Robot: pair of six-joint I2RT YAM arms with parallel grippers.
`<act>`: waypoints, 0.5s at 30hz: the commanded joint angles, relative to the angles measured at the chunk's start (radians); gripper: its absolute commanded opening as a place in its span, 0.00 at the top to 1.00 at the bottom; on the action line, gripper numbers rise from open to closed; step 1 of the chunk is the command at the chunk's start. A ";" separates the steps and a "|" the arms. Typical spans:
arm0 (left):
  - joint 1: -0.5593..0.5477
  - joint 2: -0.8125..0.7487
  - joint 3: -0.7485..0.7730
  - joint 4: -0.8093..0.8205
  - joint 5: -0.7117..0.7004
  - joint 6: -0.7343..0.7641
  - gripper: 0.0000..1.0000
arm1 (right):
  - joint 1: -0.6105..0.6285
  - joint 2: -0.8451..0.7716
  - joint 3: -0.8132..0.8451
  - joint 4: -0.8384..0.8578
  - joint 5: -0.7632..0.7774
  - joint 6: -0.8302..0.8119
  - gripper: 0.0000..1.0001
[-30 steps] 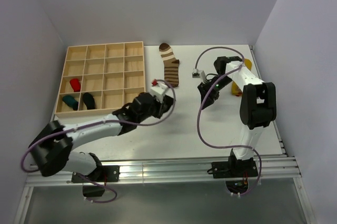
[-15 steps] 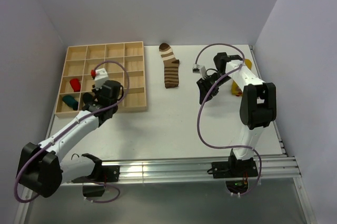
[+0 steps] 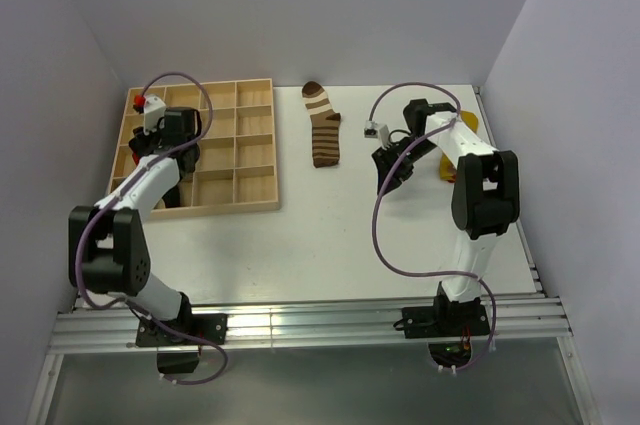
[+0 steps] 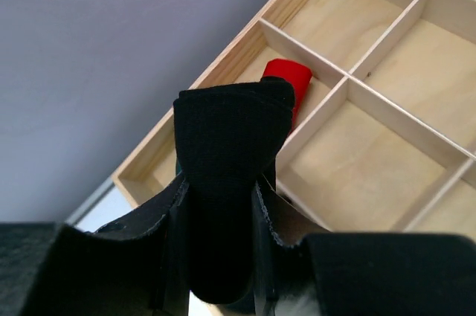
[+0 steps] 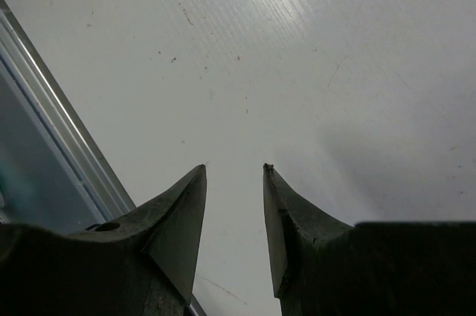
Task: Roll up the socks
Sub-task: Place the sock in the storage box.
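Left gripper [image 4: 220, 208] pinched black sock [image 4: 232, 126], apparently rolled, soft, squashy; best held mid-bundle between fingers. Right gripper [image 5: 234, 182] parted, empty.

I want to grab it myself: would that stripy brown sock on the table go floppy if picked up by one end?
Probably floppy: the striped sock lies flat and limp on the table, so it would likely dangle. It looks like thin fabric, so likely light. Pushed, it would probably bunch up rather than roll.
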 commanded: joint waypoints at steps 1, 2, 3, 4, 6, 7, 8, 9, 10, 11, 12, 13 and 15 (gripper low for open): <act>0.017 0.077 0.094 0.056 -0.017 0.108 1.00 | 0.005 0.008 0.035 -0.006 -0.027 0.005 0.56; 0.020 0.115 0.102 0.066 -0.007 0.118 1.00 | 0.005 0.010 0.031 -0.001 -0.028 0.005 0.56; 0.020 0.137 0.125 0.067 0.007 0.124 1.00 | 0.006 0.014 0.025 0.005 -0.030 0.007 0.56; 0.021 0.157 0.136 0.063 0.039 0.121 1.00 | 0.006 0.017 0.023 0.008 -0.035 0.008 0.57; 0.021 0.221 0.167 0.059 0.066 0.118 1.00 | 0.006 0.022 0.017 0.010 -0.035 0.007 0.57; 0.023 0.273 0.182 0.032 0.069 0.115 1.00 | 0.006 0.028 0.017 0.010 -0.032 0.005 0.57; 0.023 0.298 0.196 0.022 0.076 0.118 1.00 | 0.006 0.029 0.014 0.011 -0.030 0.005 0.57; 0.023 0.321 0.217 0.010 0.083 0.112 1.00 | 0.006 0.028 0.008 0.016 -0.027 0.005 0.57; 0.023 0.339 0.222 0.008 0.092 0.112 1.00 | 0.006 0.023 0.005 0.018 -0.024 0.007 0.57; 0.023 0.368 0.230 -0.008 0.118 0.108 1.00 | 0.008 0.022 0.002 0.019 -0.018 0.005 0.57; 0.023 0.379 0.239 -0.016 0.133 0.092 1.00 | 0.006 0.022 -0.003 0.022 -0.013 0.008 0.57; 0.023 0.395 0.242 -0.024 0.145 0.080 1.00 | 0.006 0.019 -0.005 0.025 -0.012 0.010 0.57; 0.023 0.401 0.233 -0.029 0.181 0.066 1.00 | 0.006 0.016 -0.014 0.034 -0.002 0.010 0.58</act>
